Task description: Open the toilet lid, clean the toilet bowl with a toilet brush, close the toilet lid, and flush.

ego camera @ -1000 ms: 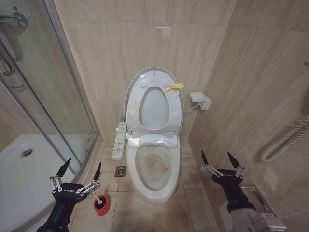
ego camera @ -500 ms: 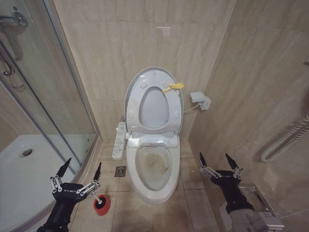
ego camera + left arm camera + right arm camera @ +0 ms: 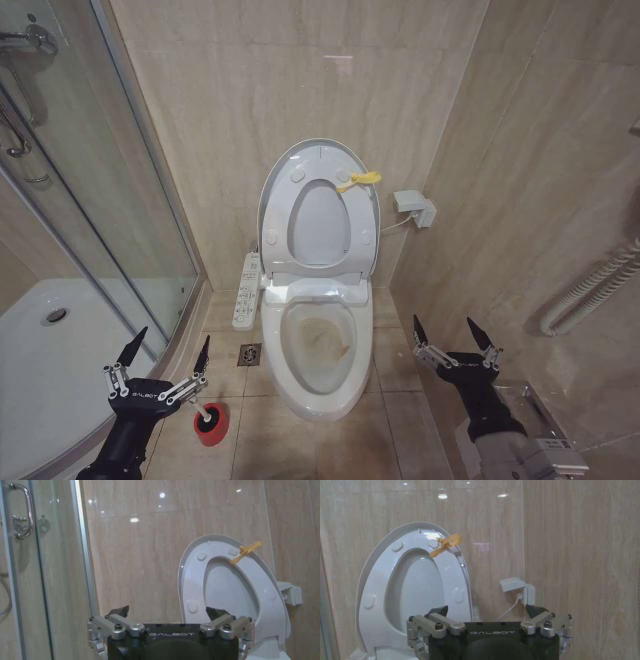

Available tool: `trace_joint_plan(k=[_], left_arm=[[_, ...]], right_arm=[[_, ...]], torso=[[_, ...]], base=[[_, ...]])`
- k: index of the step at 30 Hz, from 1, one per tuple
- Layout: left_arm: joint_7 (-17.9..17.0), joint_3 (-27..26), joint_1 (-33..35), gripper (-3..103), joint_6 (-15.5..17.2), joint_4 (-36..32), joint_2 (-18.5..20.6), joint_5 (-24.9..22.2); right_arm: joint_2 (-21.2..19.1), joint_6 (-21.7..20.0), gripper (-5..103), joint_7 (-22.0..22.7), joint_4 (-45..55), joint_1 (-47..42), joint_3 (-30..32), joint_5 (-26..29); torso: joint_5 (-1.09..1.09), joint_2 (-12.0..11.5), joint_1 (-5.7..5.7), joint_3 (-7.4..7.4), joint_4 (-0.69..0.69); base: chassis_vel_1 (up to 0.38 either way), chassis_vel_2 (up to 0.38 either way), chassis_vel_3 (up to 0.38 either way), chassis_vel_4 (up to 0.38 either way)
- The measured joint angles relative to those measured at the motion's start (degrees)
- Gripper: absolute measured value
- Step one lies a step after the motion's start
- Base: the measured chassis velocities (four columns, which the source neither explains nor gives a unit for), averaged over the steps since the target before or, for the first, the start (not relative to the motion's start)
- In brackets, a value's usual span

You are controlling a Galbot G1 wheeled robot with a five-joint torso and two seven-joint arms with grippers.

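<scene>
- Toilet lid (image 3: 322, 160) is raised against the wall; toilet bowl (image 3: 320, 345) looks stained.
- Toilet brush (image 3: 208, 416) sits in its holder by the shower edge.
- Left gripper (image 3: 166, 357) and right gripper (image 3: 446, 333) are spread open, empty.

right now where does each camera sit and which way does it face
Head view: high, looking forward and down at the toilet bowl, left gripper and right gripper both open.
Left wrist view: low, faces the raised toilet lid past its own fingers.
Right wrist view: same, plus a wall box.
All share the lid's yellow loop.
</scene>
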Motion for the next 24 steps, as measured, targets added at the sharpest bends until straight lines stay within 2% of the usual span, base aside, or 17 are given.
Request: trace_joint_plan(k=[24], left_arm=[[0.0, 0.0, 0.0, 100, 0.0, 0.0, 0.0, 0.0]], right_arm=[[0.0, 0.0, 100, 0.0, -0.1, 0.0, 0.0, 0.0]], torso=[[0.0, 0.0, 0.0, 0.0, 0.0]], base=[[0.0, 0.0, 0.0, 0.0]])
